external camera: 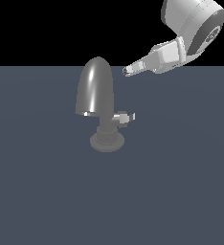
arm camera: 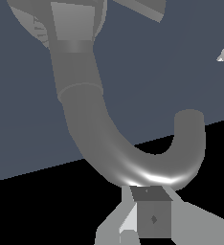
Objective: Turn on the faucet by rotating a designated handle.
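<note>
On slate floor | glossy bullet-shaped faucet | ribbed neck | stubby handle

faucet: glossy dark grey, tall bullet-shaped spout arching over, ribbed neck, round flanged base, standing upright on the flat blue-grey surface | handle: small light grey stub with pale flat end, jutting from the neck toward the exterior view's right

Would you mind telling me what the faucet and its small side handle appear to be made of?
The faucet looks like polished dark grey metal: a bright streak runs down its spout, and the wrist view shows the same sharp gleam along the bend. The handle looks paler and duller, perhaps brushed metal or plastic; as a simulator render, it leaves that open.
</note>
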Available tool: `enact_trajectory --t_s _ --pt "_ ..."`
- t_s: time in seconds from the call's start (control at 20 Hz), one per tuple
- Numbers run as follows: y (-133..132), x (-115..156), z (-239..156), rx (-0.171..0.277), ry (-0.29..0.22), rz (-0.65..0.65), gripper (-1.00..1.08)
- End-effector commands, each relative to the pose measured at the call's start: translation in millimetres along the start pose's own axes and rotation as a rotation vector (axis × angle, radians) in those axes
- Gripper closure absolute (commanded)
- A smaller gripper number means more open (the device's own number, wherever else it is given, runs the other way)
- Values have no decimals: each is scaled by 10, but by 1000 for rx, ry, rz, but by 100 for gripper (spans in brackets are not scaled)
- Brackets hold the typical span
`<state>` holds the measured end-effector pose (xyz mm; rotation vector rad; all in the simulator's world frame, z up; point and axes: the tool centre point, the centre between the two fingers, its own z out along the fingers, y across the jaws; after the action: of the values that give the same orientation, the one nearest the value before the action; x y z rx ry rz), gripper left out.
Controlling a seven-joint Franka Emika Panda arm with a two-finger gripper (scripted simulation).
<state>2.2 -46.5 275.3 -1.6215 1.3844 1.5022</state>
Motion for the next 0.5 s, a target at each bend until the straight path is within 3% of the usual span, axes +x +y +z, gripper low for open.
enact_trajectory --t_s 0.0,0.45 --pt "-50 165 -11 32 -60 58 108" --pt "-133 750 38 141 -262 253 108"
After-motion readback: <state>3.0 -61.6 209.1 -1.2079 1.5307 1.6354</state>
